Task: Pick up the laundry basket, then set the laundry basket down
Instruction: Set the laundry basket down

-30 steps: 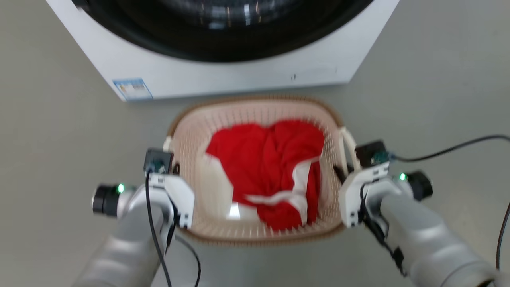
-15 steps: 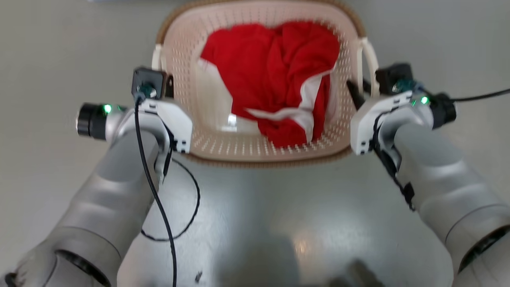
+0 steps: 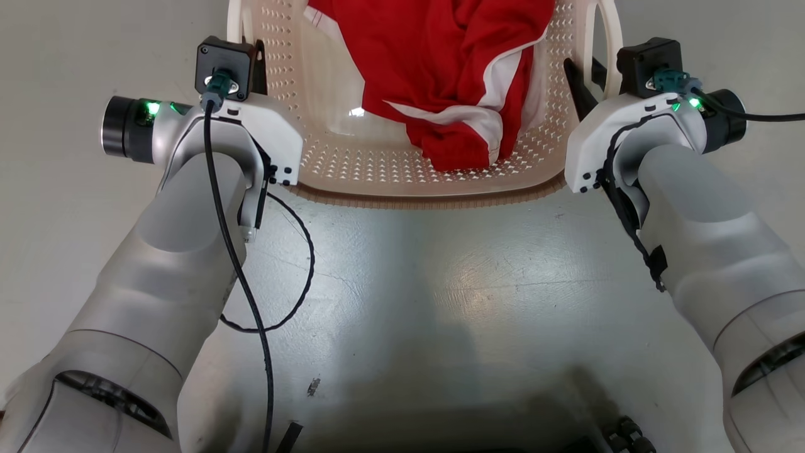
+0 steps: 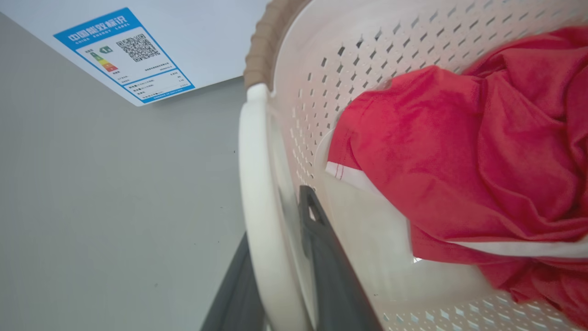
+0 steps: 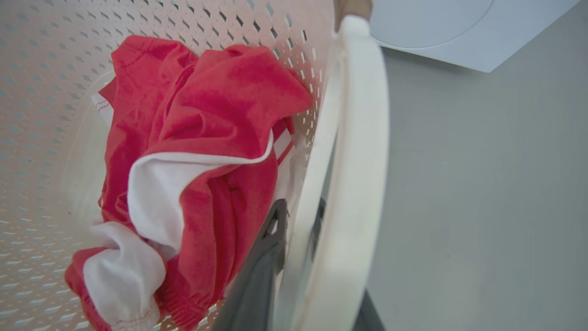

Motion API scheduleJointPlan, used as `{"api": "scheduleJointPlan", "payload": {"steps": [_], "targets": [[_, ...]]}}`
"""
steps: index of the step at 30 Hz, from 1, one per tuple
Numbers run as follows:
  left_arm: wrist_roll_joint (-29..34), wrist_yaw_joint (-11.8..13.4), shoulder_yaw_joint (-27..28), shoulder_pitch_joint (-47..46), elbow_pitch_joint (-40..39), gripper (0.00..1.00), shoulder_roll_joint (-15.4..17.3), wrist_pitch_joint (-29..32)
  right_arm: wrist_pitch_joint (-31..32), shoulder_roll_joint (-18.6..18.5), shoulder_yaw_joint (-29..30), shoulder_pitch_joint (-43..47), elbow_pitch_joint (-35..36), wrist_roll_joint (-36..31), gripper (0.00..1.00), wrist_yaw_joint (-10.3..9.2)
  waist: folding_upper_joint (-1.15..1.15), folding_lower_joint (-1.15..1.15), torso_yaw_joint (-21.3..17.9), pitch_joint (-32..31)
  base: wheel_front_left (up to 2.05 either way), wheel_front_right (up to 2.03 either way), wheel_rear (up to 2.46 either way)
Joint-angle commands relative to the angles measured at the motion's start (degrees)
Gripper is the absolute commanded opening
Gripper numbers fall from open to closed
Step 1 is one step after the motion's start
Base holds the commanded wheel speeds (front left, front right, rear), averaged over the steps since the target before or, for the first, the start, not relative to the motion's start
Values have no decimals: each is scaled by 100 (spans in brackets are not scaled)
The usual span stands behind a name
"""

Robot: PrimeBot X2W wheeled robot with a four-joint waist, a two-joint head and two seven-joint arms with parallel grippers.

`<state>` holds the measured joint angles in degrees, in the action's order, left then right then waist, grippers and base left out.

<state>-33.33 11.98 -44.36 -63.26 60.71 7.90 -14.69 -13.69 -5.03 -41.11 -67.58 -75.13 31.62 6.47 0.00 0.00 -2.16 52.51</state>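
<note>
- The laundry basket (image 3: 427,198) is held between both arms, close in front of the robot's body, with a red-and-white garment (image 3: 453,75) heaped inside. I can't tell whether it is clear of the floor.
- The left pincer (image 4: 280,225) is clamped across the left loop handle (image 4: 255,174), and the right pincer (image 5: 298,216) grips the right handle (image 5: 358,138).
- Those handles look smooth, so one could slide through the narrow fingers.
- If one arm lowers faster, the basket tips and the garment spills.
- The loose black cable (image 3: 302,277) might snag the rim.
</note>
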Motion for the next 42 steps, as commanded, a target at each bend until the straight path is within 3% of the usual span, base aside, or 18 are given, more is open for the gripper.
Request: {"api": "scheduleJointPlan", "payload": {"steps": [1,9,20,25,29,34,35,36,37,38,39,42], "targets": [[170,12,103,-101,-167,0,71,-30,-126,215,-40,142,119,-190,0,102,0,0,1,35,0,0,0],[539,29,524,-7,-281,0,-12,-30,-129,215,477,48,119,-716,0,102,0,0,59,120,0,0,0],[889,-175,840,-1,-48,0,-193,-30,-130,215,1198,115,121,-1487,0,102,0,0,136,177,0,0,0],[1071,-26,873,-37,80,0,-284,-30,-130,215,1440,187,153,-1729,0,102,0,0,137,220,0,0,0],[1082,-300,1026,-65,-6,0,-220,-30,-130,215,1584,241,229,-1857,0,102,0,0,109,273,0,0,0],[1256,-338,1162,-60,1,0,-217,-30,-130,215,1813,297,258,-1997,0,102,0,0,87,296,0,0,0],[1276,-326,1189,-56,10,0,-222,-30,-130,215,1863,305,249,-2006,23,102,0,0,87,297,0,0,0],[1276,-326,1189,-56,10,0,-222,-30,-130,215,1863,305,249,-2006,23,102,0,0,87,297,0,0,0],[1274,-287,1247,-53,10,13,-226,-30,-130,215,1912,293,245,-2050,74,102,0,0,82,302,0,0,0],[1275,-244,1302,-49,15,49,-230,-30,-130,215,1989,271,243,-2100,100,102,0,0,75,308,0,0,0],[1278,-192,1347,-43,56,100,-235,-30,-130,215,2078,243,285,-2181,100,102,0,0,67,315,0,0,0],[1265,-96,1427,-49,287,100,-286,-30,-130,215,2416,275,520,-2496,100,102,0,0,65,317,0,0,0]]}}
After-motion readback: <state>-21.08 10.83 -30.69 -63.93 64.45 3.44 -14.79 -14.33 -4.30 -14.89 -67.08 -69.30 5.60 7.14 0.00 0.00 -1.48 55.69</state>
